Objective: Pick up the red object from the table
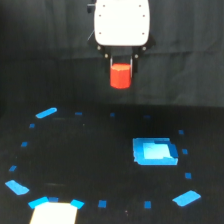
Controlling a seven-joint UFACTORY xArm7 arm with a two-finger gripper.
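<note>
The red object is a small red-orange stubby block held between the gripper's two dark fingers, high above the table. My gripper hangs from its white body at the top centre of the exterior view and is shut on the block. The block's top is visible between the fingers. The table is a flat black surface with small blue tape marks.
A blue rectangular piece lies on the table at the exterior view's right. Larger blue tape strips lie at the left, lower left and lower right. A white patch sits at the bottom edge.
</note>
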